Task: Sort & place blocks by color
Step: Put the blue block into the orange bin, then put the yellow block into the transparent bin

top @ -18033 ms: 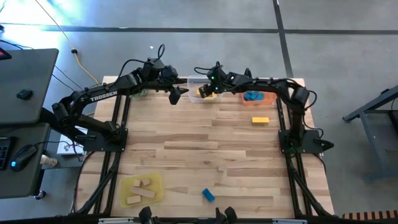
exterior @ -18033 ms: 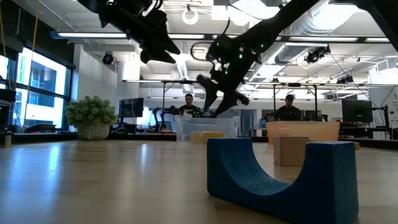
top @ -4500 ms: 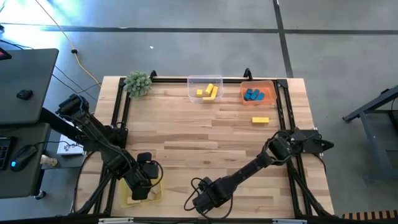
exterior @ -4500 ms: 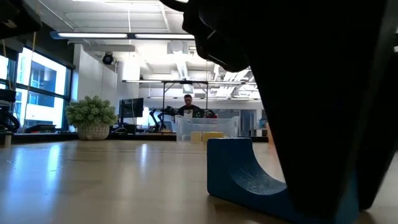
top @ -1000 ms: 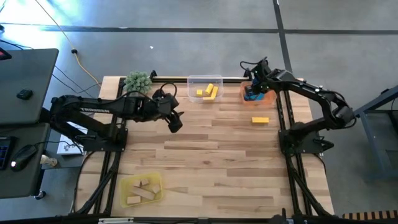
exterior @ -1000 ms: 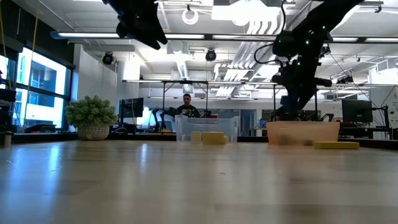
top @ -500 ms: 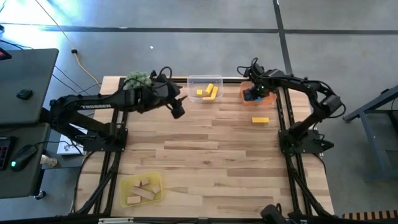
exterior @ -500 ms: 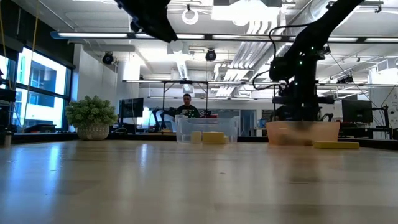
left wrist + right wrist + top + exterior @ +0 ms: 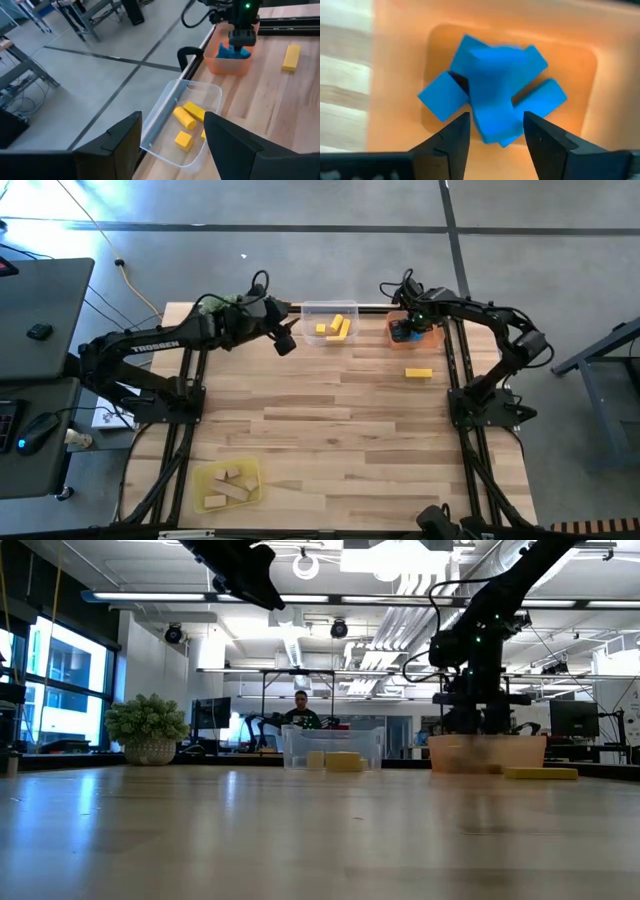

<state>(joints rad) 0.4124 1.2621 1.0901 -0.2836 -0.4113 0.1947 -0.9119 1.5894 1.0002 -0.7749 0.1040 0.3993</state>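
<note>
Blue blocks [image 9: 492, 100] piled in orange tray [image 9: 428, 338] at table's far right; your right gripper [image 9: 404, 328] hangs directly over pile, fingers [image 9: 451, 142] parted, nothing held. Yellow blocks [image 9: 334, 327] sit in clear tray [image 9: 312, 310] at far middle; one yellow bar [image 9: 419, 373] lies loose on table [image 9: 350, 430] near orange tray. Plain wood blocks [image 9: 226, 488] rest in yellow tray [image 9: 205, 475] at near left. Your left gripper [image 9: 284, 342] hovers beside clear tray, near plant [image 9: 147, 727], fingers wide, empty. Person [image 9: 302, 710] sits in room beyond.
</note>
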